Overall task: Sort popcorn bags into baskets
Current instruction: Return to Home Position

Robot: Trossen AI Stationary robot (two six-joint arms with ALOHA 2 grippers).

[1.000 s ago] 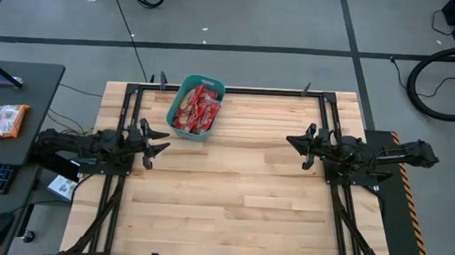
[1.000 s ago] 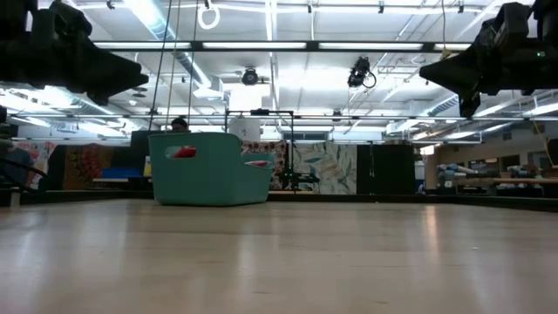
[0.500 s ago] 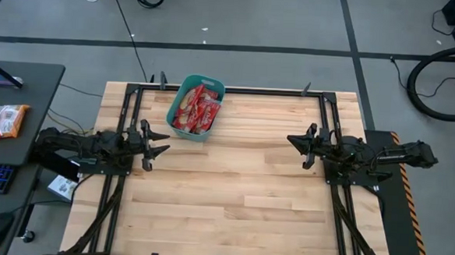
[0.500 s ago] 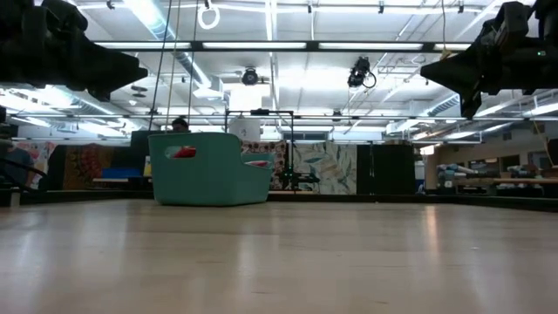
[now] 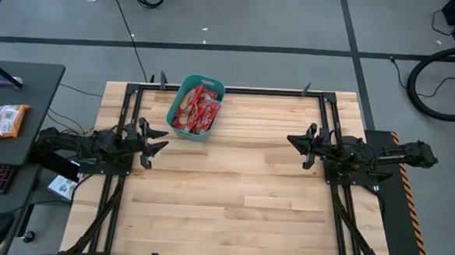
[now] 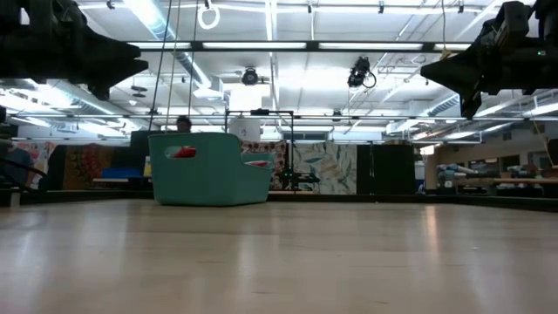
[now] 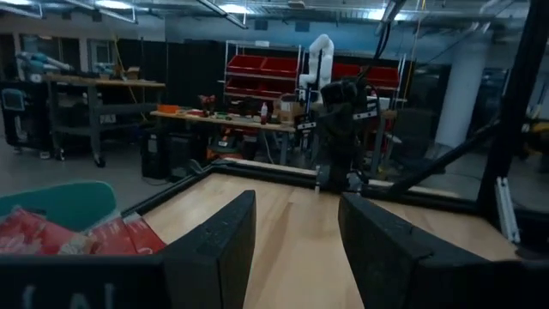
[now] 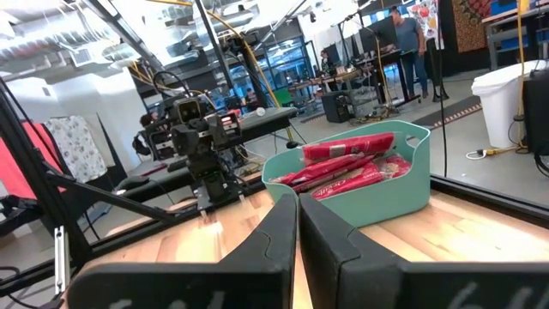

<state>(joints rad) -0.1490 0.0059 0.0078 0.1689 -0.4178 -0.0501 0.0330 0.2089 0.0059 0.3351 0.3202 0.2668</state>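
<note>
Over the last second my left gripper point(image 5: 153, 144) had barely moved, fingers spread wide and empty. My right gripper point(image 5: 297, 150) sat unmoved at mid-right, fingers pressed together on nothing. The red popcorn bags point(image 5: 199, 110) lay piled in the teal bin point(image 5: 189, 81), upper centre-left. No bags lay loose on the wooden table point(image 5: 239, 198), so I judged the sorting done.

I read both arms level, facing each other: left gripper point(image 7: 296, 204) fingers apart, right gripper point(image 8: 298, 202) fingers pressed together.
</note>
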